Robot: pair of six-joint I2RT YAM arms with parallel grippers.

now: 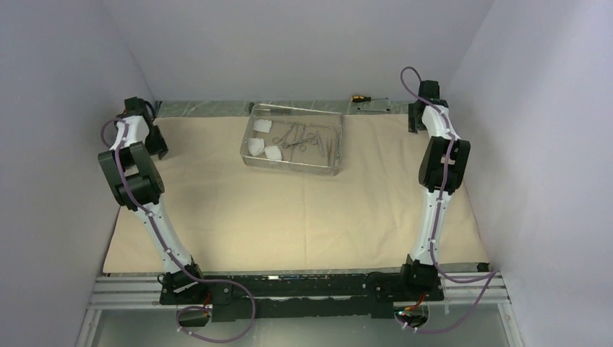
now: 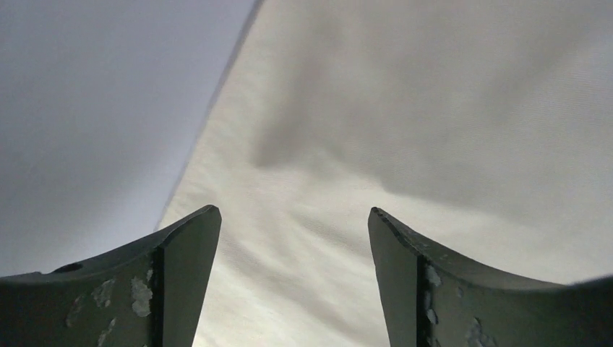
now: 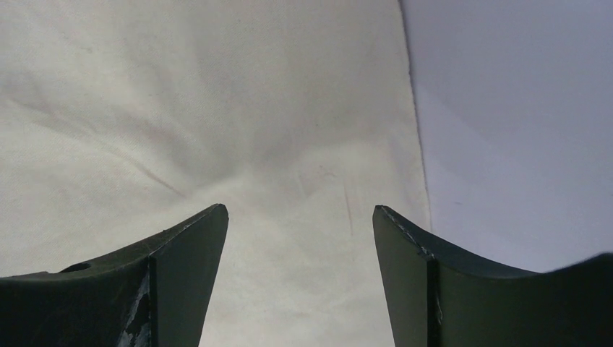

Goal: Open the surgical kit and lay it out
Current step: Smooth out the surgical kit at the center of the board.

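Note:
The beige wrap cloth (image 1: 289, 210) lies spread flat over the table. The steel wire-mesh tray (image 1: 249, 152) stands on it at the back centre. Inside lie three white gauze pads (image 1: 262, 126) at the left and the steel clamps (image 1: 296, 136) and tweezers (image 1: 327, 144) at the right. My left gripper (image 1: 157, 148) hangs over the cloth's far left edge, open and empty; its wrist view (image 2: 293, 217) shows cloth and the white left wall. My right gripper (image 1: 416, 123) hangs over the far right edge, open and empty (image 3: 300, 213), above the cloth (image 3: 217, 108).
A yellow-handled screwdriver (image 1: 359, 96) lies behind the cloth at the back right, on a grey strip. White walls close in on the left, right and back. The cloth's near edge ends just before the arm bases' rail (image 1: 289, 285).

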